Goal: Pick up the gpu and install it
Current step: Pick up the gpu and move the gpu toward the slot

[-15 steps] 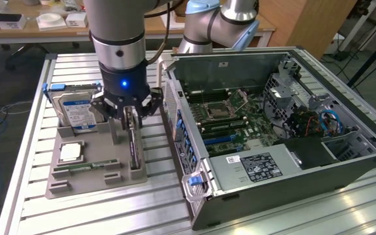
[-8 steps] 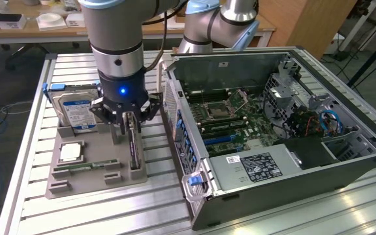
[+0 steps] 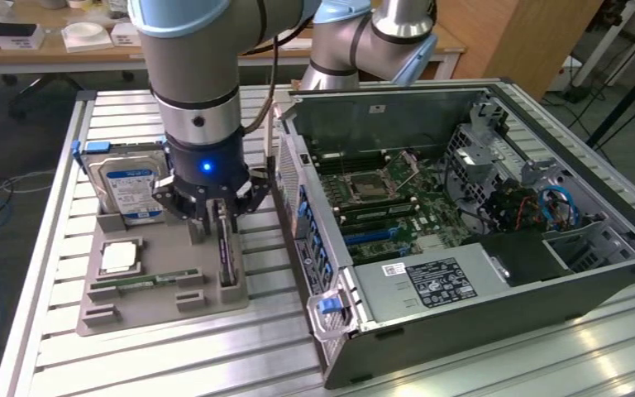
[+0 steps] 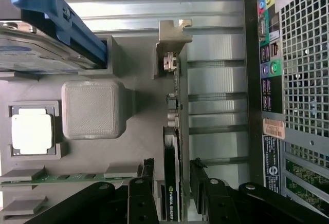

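Our claw (image 4: pixel 172 166) stands open astride the upright gpu (image 4: pixel 172 131), not yet gripping; if it closes off-centre, we risk tilting the card in its grey holder (image 4: pixel 139 131).

was clearly a robotics lab, robot arm (image 3: pixel 196 74) over slotted aluminium bench (image 3: pixel 185 364), opened PC tower (image 3: pixel 494 331), cluttered desks (image 3: pixel 53 58) behind

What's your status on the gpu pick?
Open gripper straddles gpu, fingers not clamped. Card upright on edge in tray slot. Neighbouring hard drive stands apart; nothing between fingers and card.
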`<state>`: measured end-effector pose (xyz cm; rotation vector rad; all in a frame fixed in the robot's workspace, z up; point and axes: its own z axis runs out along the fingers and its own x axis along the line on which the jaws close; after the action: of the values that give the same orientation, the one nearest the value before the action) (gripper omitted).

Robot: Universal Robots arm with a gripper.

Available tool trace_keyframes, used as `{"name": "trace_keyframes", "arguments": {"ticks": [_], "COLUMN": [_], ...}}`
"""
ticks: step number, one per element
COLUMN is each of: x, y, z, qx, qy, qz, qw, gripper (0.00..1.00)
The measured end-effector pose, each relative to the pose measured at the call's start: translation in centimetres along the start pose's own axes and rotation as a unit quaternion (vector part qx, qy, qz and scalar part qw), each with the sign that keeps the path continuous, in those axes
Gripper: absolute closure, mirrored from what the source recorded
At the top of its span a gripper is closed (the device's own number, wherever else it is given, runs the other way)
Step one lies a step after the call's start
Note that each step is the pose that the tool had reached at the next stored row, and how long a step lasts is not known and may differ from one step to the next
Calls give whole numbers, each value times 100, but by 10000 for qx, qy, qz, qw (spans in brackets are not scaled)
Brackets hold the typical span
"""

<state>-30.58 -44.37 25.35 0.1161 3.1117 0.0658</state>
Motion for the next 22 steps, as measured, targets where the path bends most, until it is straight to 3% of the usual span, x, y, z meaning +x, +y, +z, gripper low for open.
{"name": "trace_keyframes", "arguments": {"ticks": [9, 22], "x": [-1, -5], "y": [-7, -7], "z": [146, 153], "qx": [0, 0], "qy": [0, 0], "qz": [-3, -3], "qw": [10000, 10000], "gripper": [59, 59]}}
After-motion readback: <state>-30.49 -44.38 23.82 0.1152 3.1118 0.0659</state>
